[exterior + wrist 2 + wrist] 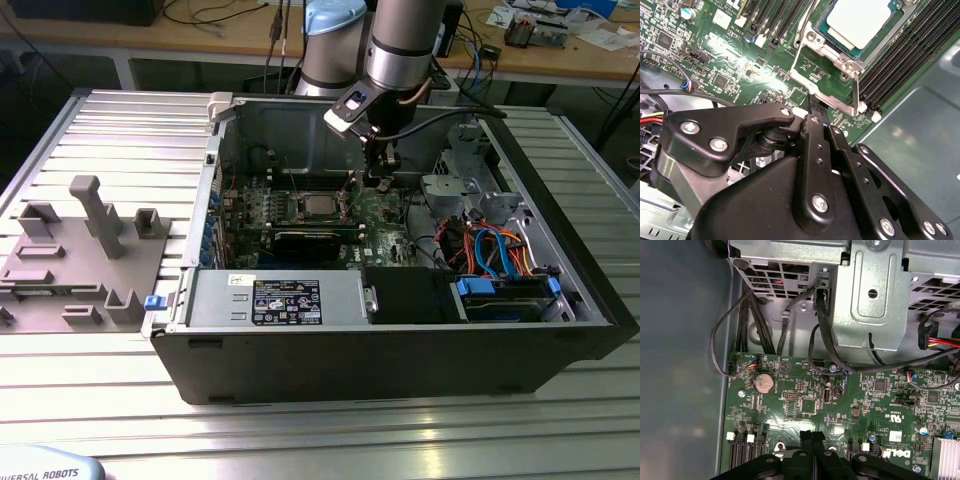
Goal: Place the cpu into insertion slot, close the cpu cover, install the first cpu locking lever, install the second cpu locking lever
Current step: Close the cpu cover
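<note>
While the grey arm hangs down into the open black computer case (400, 350) on the ribbed aluminium worktop (120, 130), the exterior view puts its black gripper (378, 178) low over the green circuit board (380, 225). It is just to the exterior view's right of the cpu (318, 207), a small flat square chip with a silvery-grey top. The chip lies in the insertion slot (298, 207), a square socket with a silvery metal rim. A grey moulded fixture (90, 250) sits on the worktop, to the exterior view's left of the case.

In the second wrist view the gripper's fingers (812, 145) run close side by side, narrow, their tips beside one corner of the socket. The cpu cover (827, 62), a thin silvery metal frame, stands raised open beside the chip. A thin metal rod (805, 30) rises beside it.

In the first wrist view the fingertips (806, 437) meet with no visible gap. They are above the board, near a round silver coin cell (764, 383) and black cables (720, 340) under a grey sheet-metal cage (870, 295).
</note>
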`<action>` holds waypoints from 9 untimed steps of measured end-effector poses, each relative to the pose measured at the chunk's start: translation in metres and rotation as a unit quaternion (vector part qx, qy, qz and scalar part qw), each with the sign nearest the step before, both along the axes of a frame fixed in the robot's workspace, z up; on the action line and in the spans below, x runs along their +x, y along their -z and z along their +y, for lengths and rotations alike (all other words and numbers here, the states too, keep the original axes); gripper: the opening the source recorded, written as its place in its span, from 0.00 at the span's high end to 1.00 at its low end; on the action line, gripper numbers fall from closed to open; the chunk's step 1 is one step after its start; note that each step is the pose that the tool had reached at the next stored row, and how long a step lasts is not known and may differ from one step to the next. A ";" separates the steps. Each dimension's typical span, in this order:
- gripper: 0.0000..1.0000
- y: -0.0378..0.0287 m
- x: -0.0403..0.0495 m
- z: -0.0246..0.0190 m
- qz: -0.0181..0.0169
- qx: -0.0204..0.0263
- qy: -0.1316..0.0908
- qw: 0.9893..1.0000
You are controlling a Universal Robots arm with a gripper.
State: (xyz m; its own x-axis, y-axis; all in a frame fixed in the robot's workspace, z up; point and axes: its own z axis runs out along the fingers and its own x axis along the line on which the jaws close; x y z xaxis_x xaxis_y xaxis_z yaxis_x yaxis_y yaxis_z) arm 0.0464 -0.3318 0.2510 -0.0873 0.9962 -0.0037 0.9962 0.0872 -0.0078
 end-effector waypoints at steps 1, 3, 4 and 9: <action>0.89 0.0001 -0.0001 0.0000 0.000 0.000 0.000 1.000; 0.89 0.0003 -0.0002 0.0000 0.000 0.000 0.000 1.000; 0.89 0.0003 -0.0003 0.0000 0.000 0.000 0.000 1.000; 0.89 0.0005 -0.0008 0.0000 0.000 0.003 0.000 1.000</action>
